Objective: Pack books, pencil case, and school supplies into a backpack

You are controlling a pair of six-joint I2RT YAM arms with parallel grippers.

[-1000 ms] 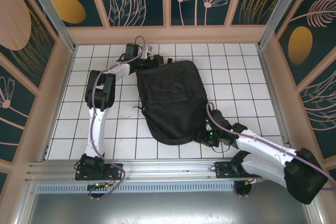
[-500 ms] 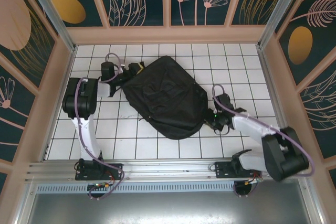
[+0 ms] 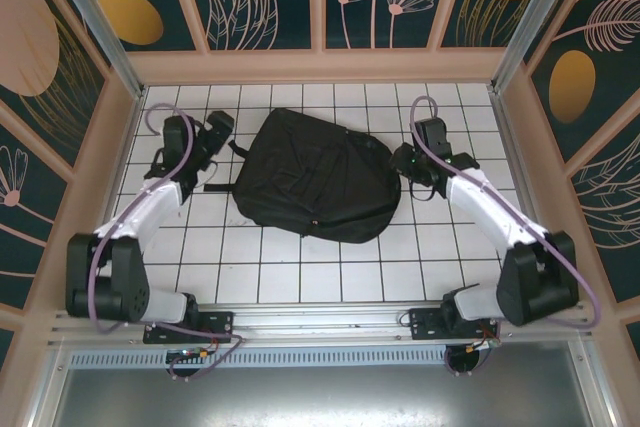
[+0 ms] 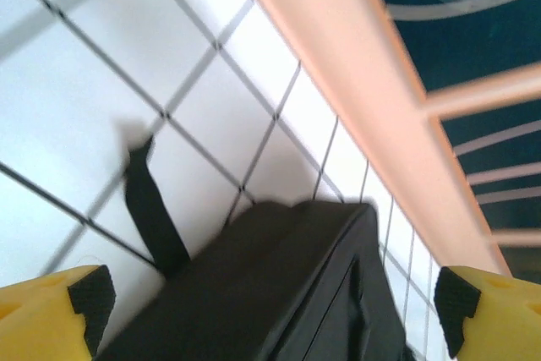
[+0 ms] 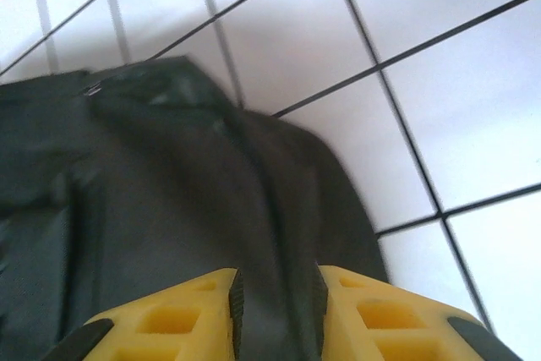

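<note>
Turned crosswise and carried toward the far middle since a second ago, the backpack (image 3: 315,172) is laid flat on the tiled table (image 3: 300,267). A fold at its right edge is clamped between the fingers of the right gripper (image 5: 277,314). The left gripper (image 4: 270,302) is spread wide at its left end, gripping nothing, near a loose strap (image 4: 152,209).
</note>
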